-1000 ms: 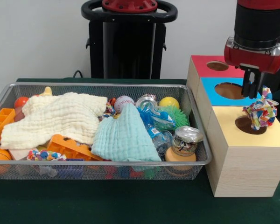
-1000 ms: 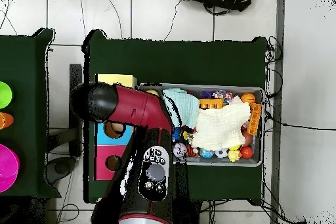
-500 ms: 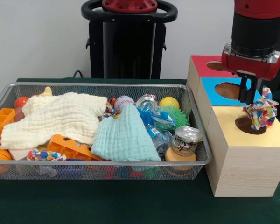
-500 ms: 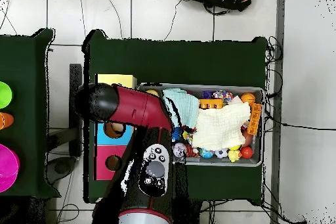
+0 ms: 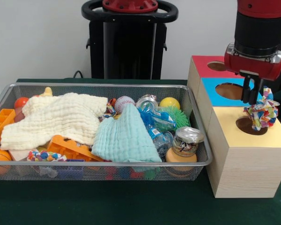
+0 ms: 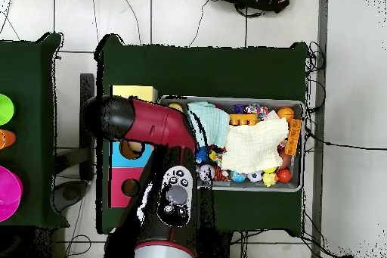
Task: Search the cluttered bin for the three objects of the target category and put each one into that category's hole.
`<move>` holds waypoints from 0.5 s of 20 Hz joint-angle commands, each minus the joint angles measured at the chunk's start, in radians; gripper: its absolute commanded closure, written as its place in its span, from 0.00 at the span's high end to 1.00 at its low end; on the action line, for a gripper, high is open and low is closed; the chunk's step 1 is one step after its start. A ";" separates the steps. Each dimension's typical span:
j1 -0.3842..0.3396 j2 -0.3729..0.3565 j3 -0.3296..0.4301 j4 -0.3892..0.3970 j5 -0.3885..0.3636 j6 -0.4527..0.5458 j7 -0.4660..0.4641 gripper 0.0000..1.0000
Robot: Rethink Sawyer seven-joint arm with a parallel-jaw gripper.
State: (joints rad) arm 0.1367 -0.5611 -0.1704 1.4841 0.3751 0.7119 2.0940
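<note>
Front view: the fingers (image 5: 251,95) hang over the wooden sorting box (image 5: 246,161), just above the line where the blue panel (image 5: 227,91) meets the yellow panel (image 5: 253,127). Whether they are released or clenched cannot be told. The multicoloured rope knot toy (image 5: 262,111) sits just below and beside them, at the edge of the yellow hole (image 5: 246,125). The wire bin (image 5: 196,157) lies well to the side, holding a cream cloth (image 5: 56,117), a mint cloth (image 5: 125,137), a baseball (image 5: 124,102) and a jar candle (image 5: 185,146).

Overhead view: the red arm (image 6: 155,126) covers the box; the fingers are hidden. The bin stands beside it on the green counter (image 6: 204,66).
</note>
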 commanded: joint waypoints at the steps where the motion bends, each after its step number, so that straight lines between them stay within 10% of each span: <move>1: -0.004 0.002 0.027 -0.017 0.015 0.061 0.212 0.00; 10: -0.012 -0.095 -0.002 -0.110 -0.008 0.351 0.241 0.00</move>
State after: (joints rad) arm 0.1376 -0.5904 -0.1740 1.4476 0.3737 0.8077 2.0940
